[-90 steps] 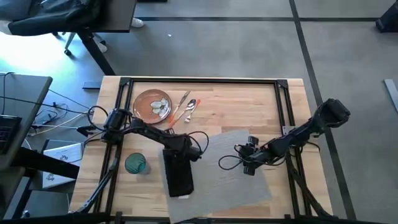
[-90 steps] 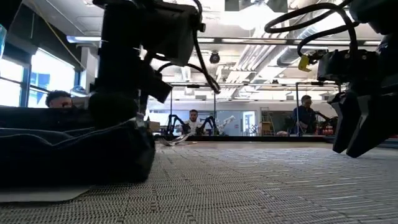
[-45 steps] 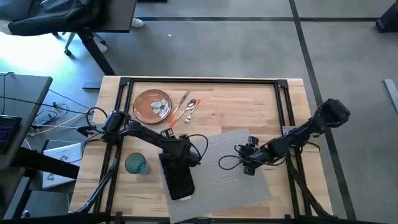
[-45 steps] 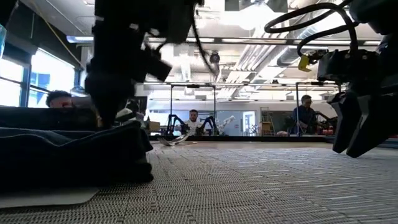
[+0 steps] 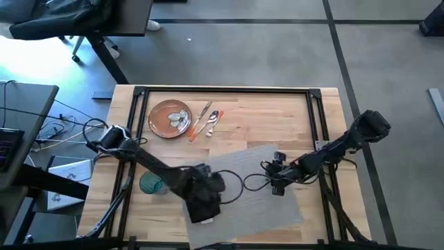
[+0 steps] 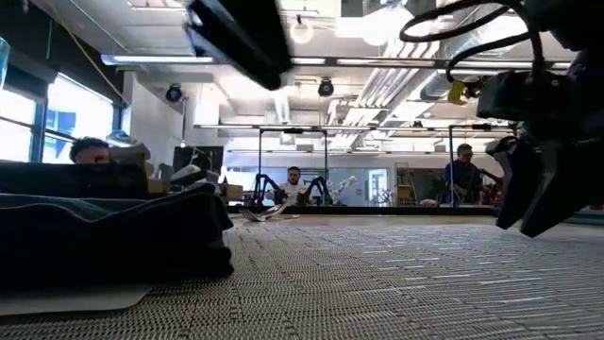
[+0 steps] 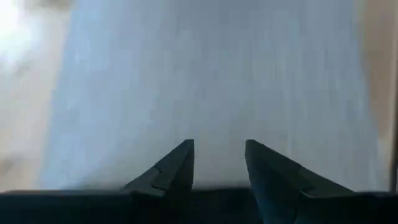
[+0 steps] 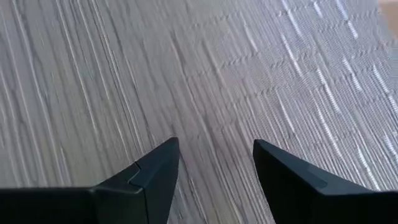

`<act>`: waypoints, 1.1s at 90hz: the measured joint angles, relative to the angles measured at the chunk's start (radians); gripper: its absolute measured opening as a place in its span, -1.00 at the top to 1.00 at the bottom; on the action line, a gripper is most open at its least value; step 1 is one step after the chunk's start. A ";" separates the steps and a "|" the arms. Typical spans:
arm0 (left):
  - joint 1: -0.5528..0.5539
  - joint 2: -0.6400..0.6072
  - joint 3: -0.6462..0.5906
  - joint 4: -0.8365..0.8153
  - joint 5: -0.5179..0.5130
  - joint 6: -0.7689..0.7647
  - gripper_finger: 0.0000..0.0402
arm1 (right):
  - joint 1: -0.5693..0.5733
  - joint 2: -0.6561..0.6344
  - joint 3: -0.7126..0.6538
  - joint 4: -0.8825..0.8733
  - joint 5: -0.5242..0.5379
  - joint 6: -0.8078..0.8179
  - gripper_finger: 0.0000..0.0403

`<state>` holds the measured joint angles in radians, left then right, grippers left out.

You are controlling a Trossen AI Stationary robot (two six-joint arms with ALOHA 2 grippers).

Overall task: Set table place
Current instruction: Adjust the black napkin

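The light-wood tabletop (image 5: pixel 277 118) carries all items of the place setting. At the left, the teal glass (image 5: pixel 150 183) stands upright on bare wood, partly hidden by the left arm; whether it holds anything cannot be told. Toward the far left corner lies the round orange-brown plate (image 5: pixel 170 117) with a white motif on it. Just beside the plate, on its right, lies the orange-handled cutlery (image 5: pixel 206 123), the pieces side by side.

The left end effector (image 7: pixel 219 163) hangs above the grey placemat (image 5: pixel 260 187), near the mat's left edge; its fingers are apart and hold nothing. The black napkin (image 6: pixel 113 236) lies folded at the placemat's left edge, mostly covered by the left arm in the high view.

The right end effector (image 8: pixel 214 165) is positioned low over the right part of the placemat, fingers spread, nothing between them.

People (image 6: pixel 294 179) show in the room behind the tabletop.
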<state>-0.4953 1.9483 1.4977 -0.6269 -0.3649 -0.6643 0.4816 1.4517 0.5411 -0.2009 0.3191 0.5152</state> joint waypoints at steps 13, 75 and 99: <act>0.026 0.092 -0.014 0.019 0.063 0.012 0.35 | -0.004 0.000 0.000 0.013 -0.006 0.008 0.04; 0.007 0.152 -0.016 -0.039 0.263 0.003 0.35 | -0.004 0.000 0.000 -0.005 -0.039 0.008 0.04; 0.000 0.104 -0.016 -0.013 0.205 -0.019 0.35 | -0.004 0.000 0.000 -0.004 -0.039 0.008 0.04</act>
<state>-0.4950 2.0519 1.4815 -0.6398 -0.1599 -0.6834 0.4774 1.4521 0.5415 -0.2047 0.2806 0.5228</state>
